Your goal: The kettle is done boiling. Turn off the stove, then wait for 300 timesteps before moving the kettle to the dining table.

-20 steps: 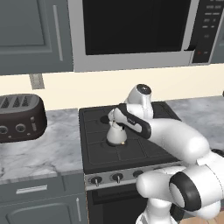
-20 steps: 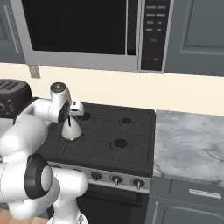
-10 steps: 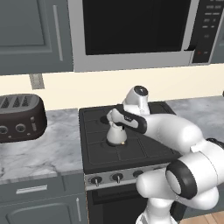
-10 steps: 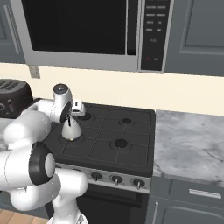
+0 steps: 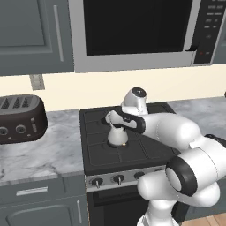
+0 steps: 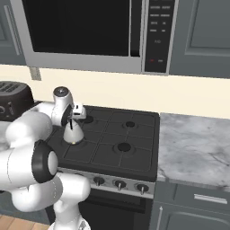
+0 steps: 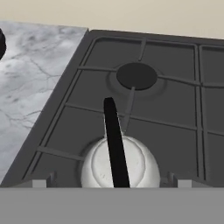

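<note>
hand view: the kettle [image 7: 118, 164] sits right beneath the gripper [image 7: 109, 183] on the stove [image 7: 175, 78], its black handle running up between the fingertips [image 7: 39, 183], which stand apart either side of it. a bare burner [image 7: 136, 75] lies beyond, marble counter [image 7: 30, 70] off to one side.

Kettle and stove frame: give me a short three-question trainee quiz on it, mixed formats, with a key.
1. True or false: the kettle stands on the marble counter.
2. Which appliance hangs above the stove? A) toaster B) microwave C) sink
3. In the hand view, what runs across the kettle's top between the gripper fingertips?

Key:
1. False; it stands on a front left stove burner.
2. B, the microwave.
3. Its black arched handle; the fingertips sit either side, apart.
</note>
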